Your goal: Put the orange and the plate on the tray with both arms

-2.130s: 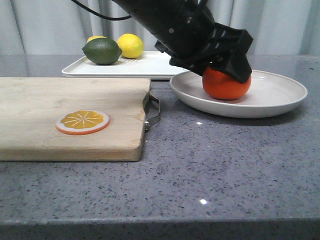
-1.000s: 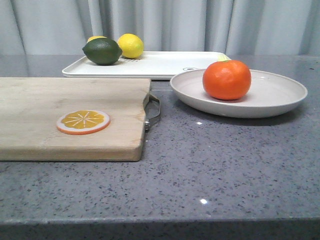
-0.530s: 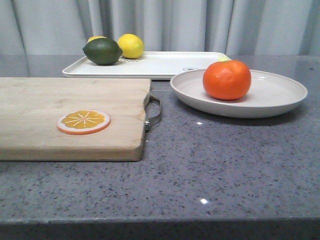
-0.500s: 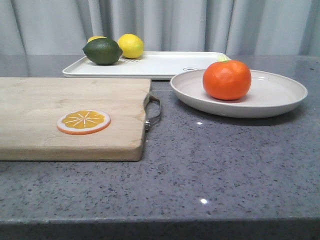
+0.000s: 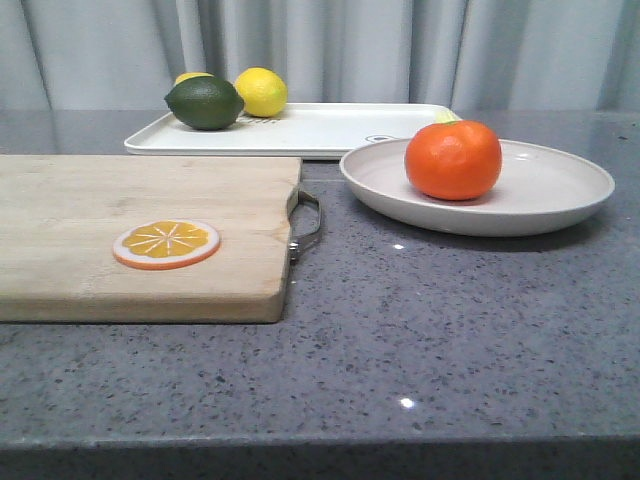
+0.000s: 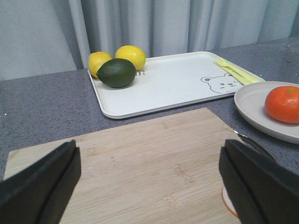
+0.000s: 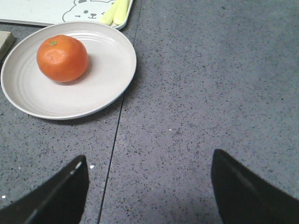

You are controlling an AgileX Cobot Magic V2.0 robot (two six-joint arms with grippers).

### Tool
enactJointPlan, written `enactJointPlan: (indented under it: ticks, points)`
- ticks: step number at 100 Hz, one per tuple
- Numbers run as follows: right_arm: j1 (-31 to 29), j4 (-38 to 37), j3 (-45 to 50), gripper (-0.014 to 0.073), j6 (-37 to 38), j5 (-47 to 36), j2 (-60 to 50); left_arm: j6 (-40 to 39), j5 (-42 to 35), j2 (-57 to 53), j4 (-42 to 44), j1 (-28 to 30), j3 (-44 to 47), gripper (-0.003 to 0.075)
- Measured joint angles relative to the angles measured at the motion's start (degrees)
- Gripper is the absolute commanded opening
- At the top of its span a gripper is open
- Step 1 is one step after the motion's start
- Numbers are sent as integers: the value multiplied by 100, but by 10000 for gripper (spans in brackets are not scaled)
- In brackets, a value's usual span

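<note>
The orange (image 5: 453, 159) sits on the off-white plate (image 5: 560, 190) at the right of the table; both also show in the right wrist view, orange (image 7: 62, 58) on plate (image 7: 107, 70), and in the left wrist view, orange (image 6: 282, 104) on plate (image 6: 254, 100). The white tray (image 5: 330, 128) stands behind the plate, touching or nearly touching its rim, and shows in the left wrist view (image 6: 173, 84). Neither arm shows in the front view. My left gripper (image 6: 149, 184) is open and empty over the cutting board. My right gripper (image 7: 148, 186) is open and empty over bare counter, apart from the plate.
A wooden cutting board (image 5: 120, 225) with a metal handle (image 5: 305, 225) lies at the left, an orange slice disc (image 5: 166, 243) on it. A green lime (image 5: 204, 102) and two lemons (image 5: 260, 90) sit at the tray's left end; yellow cutlery (image 6: 236, 71) at its right.
The arm that was at the orange on the plate earlier has left the front view. The orange stays on the plate.
</note>
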Motion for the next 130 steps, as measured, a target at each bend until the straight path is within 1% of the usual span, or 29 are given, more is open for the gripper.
enactJointPlan:
  ticks: [25, 43, 56, 80, 94, 113, 130]
  points:
    - [0, 58, 0, 550, 7, -82, 11, 0, -10, 0, -7, 0, 0, 564]
    - [0, 522, 0, 550, 23, -547, 357, 0, -22, 0, -7, 0, 0, 564]
    - [0, 849, 0, 550, -32, -852, 946, 0, -21, 0, -13, 0, 0, 564]
    - [0, 912, 0, 550, -32, -2011, 2257, 0, -21, 0, -13, 0, 13, 564]
    - [10, 1010, 0, 550, -32, -2538, 3006, 0, -21, 0, -13, 0, 13, 564]
    - [10, 1139, 0, 550, -32, -2970, 3832, 0, -21, 0, -21, 0, 13, 564]
    - [10, 1326, -4, 550, -32, -3171, 4256, 0, -23, 0, -21, 0, 13, 564]
